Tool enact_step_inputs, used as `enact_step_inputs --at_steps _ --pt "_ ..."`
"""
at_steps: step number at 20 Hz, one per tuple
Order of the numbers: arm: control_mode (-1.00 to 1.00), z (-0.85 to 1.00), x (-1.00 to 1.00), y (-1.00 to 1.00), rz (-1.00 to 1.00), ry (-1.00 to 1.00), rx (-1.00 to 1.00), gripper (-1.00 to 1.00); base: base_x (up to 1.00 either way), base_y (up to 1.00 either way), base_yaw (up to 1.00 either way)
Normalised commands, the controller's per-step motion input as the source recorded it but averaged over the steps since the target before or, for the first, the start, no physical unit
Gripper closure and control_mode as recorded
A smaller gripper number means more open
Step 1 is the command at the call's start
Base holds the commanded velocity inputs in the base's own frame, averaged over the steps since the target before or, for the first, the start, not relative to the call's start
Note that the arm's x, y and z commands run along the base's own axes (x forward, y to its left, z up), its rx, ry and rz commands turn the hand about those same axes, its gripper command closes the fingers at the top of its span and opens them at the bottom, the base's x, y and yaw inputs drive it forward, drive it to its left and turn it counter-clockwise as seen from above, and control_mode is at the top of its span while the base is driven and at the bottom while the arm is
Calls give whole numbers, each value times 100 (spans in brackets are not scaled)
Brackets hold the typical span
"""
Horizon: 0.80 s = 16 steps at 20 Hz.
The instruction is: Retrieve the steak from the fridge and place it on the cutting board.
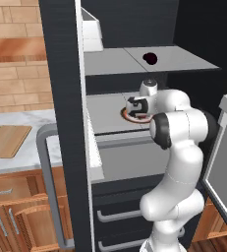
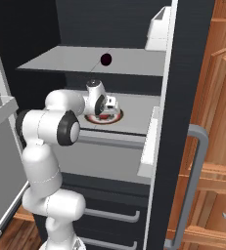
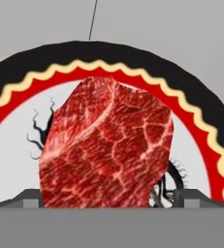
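Two fingers [image 3: 108,196] wide apart over the steak [image 3: 106,145] on its plate [image 3: 200,121] inside the fridge [image 1: 66,98]

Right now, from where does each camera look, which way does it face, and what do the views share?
Left base view: behind the arm's left, facing into the open fridge; white arm rises lower right, claw over the plate; cutting board on the counter at left.
Right base view: behind the arm's right, facing the same shelves; arm lower left, claw over the plate.
Hand view: on the hand, looking closely at the steak on the plate; open claw tips at the bottom.
Shared: plate.
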Motion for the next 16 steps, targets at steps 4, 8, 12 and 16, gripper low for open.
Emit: enact_step_inputs --at_steps 4,8,12,16 --pt "-100 -32 5 0 0 8 0 -100 0 0 0" --pt "-100 -26 0 0 0 5 0 -100 0 0 0" --pt "-100 -13 0 0 0 0 0 -100 0 0 0" --pt "-100 -16 0 0 0 0 0 100 0 0 0"
